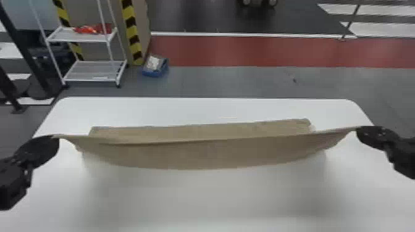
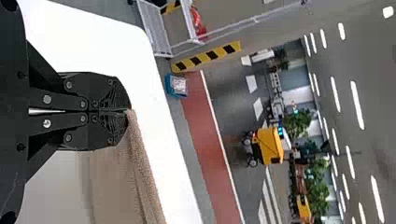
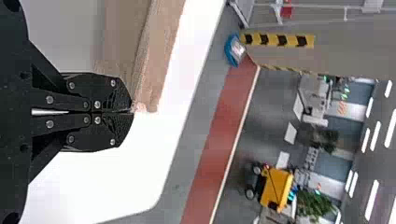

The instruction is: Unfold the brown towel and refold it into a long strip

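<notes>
In the head view the brown towel (image 1: 203,151) spans the table's width, its near part hanging in a shallow curve between both grippers and its far part lying as a band behind. My left gripper (image 1: 55,137) is closed on the towel's left corner, and my right gripper (image 1: 359,129) pinches the right corner. The left wrist view has the left gripper (image 2: 127,111) clamped on the edge of the towel (image 2: 114,186). From the right wrist the right gripper (image 3: 130,111) grips a corner of the towel (image 3: 156,56).
The white table (image 1: 200,200) extends toward me, with its far edge behind the towel. Beyond it on the floor stand a white rack (image 1: 92,71) and a blue box (image 1: 156,66).
</notes>
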`<state>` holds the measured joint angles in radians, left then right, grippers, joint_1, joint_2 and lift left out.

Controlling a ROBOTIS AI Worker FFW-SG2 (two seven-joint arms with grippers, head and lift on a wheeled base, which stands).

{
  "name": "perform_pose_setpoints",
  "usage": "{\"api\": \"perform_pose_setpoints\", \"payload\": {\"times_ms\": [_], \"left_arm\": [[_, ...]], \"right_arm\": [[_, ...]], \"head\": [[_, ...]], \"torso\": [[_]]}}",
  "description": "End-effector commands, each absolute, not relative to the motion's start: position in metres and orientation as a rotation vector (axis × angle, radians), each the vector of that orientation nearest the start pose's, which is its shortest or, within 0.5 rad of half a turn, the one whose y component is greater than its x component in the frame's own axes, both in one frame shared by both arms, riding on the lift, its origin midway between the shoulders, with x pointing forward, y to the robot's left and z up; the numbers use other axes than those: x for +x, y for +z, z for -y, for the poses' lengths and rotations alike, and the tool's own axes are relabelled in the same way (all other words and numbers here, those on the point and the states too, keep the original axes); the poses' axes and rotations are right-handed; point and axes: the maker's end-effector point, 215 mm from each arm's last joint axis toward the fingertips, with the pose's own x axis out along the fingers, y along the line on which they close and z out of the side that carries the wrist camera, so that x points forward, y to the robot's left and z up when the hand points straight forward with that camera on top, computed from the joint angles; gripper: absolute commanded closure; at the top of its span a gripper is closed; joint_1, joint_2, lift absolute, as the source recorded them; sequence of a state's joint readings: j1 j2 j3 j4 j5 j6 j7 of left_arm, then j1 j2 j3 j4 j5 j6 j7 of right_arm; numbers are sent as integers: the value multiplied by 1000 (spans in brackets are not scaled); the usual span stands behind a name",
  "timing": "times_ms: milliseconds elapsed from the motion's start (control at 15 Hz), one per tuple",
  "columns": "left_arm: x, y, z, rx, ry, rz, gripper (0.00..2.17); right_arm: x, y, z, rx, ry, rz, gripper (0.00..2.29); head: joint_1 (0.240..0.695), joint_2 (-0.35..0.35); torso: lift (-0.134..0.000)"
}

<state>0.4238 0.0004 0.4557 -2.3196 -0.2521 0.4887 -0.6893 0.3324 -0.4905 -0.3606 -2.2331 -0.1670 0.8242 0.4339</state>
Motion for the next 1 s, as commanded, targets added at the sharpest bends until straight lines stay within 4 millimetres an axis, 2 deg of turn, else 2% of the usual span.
{"api": "perform_pose_setpoints", "payload": {"times_ms": [0,133,267,400,600,667,733,867,933], "left_arm": [[389,-351,-354,320,-216,-328,2145],[369,-375,-357,337,-240,-358,2145],[366,-391,-362,323,-233,-398,2142],[371,-398,-376,297,-194,-445,2142],[394,-419,-399,231,-135,-559,2142],[401,-421,-402,217,-123,-565,2142],[405,-429,-410,186,-93,-608,2142],[418,-434,-422,190,-67,-637,2138],[427,-433,-424,201,-64,-639,2138]], "right_arm": [[433,-354,381,-314,282,-530,1693],[421,-371,376,-317,333,-539,1693],[424,-373,376,-320,337,-537,1693],[431,-369,377,-312,321,-538,1693],[443,-374,385,-278,278,-602,1693],[453,-371,387,-281,264,-605,1693],[462,-374,387,-276,259,-619,1693],[475,-380,390,-253,247,-647,1693],[482,-382,384,-246,259,-663,1693]], "head": [[695,-32],[695,-31],[695,-28],[695,-23],[695,-4],[695,8],[695,13],[695,23],[695,33]], "torso": [[-122],[-122],[-122],[-122],[-122],[-122],[-122],[-122],[-122]]}}
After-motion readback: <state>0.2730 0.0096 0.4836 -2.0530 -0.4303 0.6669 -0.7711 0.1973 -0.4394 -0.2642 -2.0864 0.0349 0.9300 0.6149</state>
